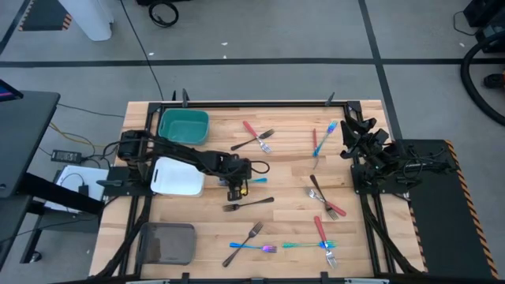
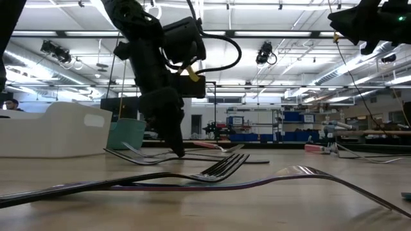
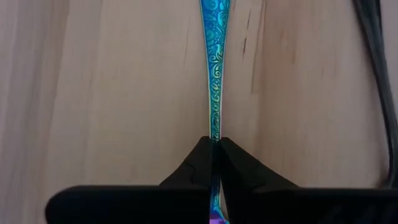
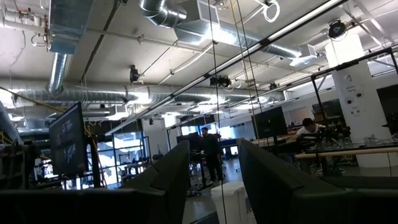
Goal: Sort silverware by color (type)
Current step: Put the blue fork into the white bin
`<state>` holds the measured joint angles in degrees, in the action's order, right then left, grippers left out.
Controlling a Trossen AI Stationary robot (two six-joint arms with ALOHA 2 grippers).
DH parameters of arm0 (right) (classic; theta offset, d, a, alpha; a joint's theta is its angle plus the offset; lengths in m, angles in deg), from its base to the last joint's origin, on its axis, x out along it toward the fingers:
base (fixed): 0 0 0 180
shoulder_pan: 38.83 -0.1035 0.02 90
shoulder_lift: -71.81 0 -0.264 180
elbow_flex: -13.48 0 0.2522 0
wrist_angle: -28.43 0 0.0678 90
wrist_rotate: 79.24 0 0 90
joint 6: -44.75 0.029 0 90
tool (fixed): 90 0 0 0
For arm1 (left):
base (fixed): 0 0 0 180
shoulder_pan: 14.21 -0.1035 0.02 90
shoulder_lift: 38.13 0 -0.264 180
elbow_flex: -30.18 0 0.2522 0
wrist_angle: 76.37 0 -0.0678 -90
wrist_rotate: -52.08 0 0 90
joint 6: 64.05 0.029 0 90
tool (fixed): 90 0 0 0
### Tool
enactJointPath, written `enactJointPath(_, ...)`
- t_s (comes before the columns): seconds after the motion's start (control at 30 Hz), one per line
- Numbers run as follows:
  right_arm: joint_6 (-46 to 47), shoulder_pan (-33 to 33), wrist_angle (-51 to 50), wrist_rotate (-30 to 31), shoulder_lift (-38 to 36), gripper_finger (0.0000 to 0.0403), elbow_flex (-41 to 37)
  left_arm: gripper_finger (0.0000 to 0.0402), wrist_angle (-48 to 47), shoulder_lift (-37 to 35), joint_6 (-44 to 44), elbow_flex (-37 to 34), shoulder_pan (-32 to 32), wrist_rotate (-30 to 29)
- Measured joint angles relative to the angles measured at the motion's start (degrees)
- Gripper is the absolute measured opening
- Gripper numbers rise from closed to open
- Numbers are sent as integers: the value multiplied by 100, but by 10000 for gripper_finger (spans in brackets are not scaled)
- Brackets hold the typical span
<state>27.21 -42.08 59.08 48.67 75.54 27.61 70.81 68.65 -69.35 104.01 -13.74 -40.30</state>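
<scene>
Here, from above, the left pincer [image 1: 237, 188] sits low over the middle of the worktop [image 1: 292, 170], clenched on the blue fork [image 1: 254, 181], whose free end runs out just beside it on the side facing the right arm. The white tray [image 1: 177, 177] lies just left of the pincer, the teal tray [image 1: 184, 126] beyond that, and the grey tray [image 1: 167, 242] off toward the front edge. A black fork [image 1: 248, 204] lies just in front of the pincer; the other silverware is scattered, much of it in crossed pairs.

At worktop height, the left pincer [image 2: 174, 144] reaches down to the wood, with a black fork [image 2: 128, 183] in the foreground.

The left wrist view shows the pincer [image 3: 216, 146] pinching the fork's slim patterned handle [image 3: 214, 74] between both fingers, the fork still flat on the wood.

The right pincer [image 4: 211, 180] is raised at the worktop's far side, released, holding nothing.

The fork looks light, stiff and slick; a hold nearer its middle should stop it swinging.
</scene>
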Motion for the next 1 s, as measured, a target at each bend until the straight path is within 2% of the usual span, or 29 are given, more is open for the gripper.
enactJointPath(0.43, 4, 0, -83, 13, 0, 149, 2, 23, -964, -1001, -141, 5, 3, 25)
enactJointPath(0.67, 4, 0, -86, 14, 0, 149, 2, 24, -1614, -1889, -456, 18, 0, 28)
enactJointPath(0.9, 11, 0, -118, 8, 0, 149, 2, 25, -2837, -2760, -688, 25, -31, -26)
enactJointPath(1.0, 25, 0, -129, 4, 0, 149, 1, 25, -3516, -3056, -955, 25, -27, -235)
